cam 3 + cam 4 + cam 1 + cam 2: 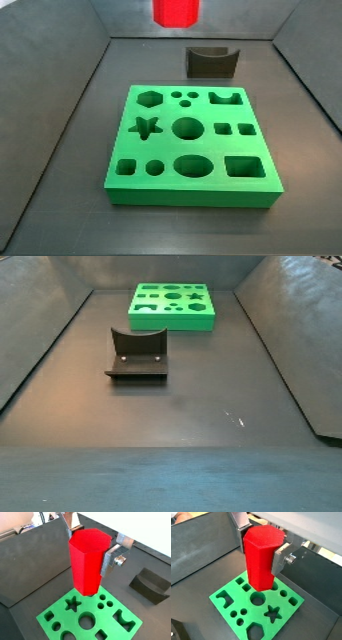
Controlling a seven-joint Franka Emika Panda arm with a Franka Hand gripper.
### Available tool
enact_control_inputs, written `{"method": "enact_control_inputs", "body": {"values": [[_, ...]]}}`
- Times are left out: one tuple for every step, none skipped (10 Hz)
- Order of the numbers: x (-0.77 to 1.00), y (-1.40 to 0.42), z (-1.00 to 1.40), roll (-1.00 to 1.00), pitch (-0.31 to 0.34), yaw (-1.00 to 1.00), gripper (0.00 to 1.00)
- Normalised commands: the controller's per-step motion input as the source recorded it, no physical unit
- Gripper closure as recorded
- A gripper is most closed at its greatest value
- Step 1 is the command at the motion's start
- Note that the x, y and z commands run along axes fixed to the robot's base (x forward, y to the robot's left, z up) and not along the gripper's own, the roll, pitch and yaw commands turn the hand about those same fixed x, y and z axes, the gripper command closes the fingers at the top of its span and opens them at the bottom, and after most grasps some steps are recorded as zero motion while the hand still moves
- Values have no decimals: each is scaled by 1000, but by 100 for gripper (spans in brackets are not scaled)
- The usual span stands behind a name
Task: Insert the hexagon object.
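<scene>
Above the green board | end effector closed on the red peg, silver fingers clamping its upper sides | peg upright, long axis vertical, lower end pointing down at the board, not touching | hexagon hole in board's corner, seemingly off to one side of peg | dark fixture apart on the table.

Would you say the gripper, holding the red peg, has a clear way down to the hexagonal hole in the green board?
Probably yes: the gripper holds the hexagon object upright above the green board, and nothing covers the hexagonal hole.
</scene>
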Motion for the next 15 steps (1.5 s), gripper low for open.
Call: {"method": "enact_control_inputs", "body": {"values": [[-109,40,-886,0,-10,-989,100],[-37,0,-983,0,-1,-1000,100],[-20,0,-1000,0,-11,-1000,100],[-60,117,-1000,0,-11,-937,100],[-217,611,-1000,-11,-23,-363,100],[-351,809,-960,0,-90,-69,100],[-269,517,-994,-63,-20,-406,100],[-11,186,-900,-74,-9,-751,100],[0,171,-866,-89,0,-757,100],[0,249,-626,-137,0,-609,100],[43,306,-346,-149,0,-77,100],[0,209,-237,-13,0,0,100],[-123,129,-329,-37,-44,0,100],[-217,17,-220,-20,-43,0,100],[-214,0,-180,0,-50,0,100]]}}
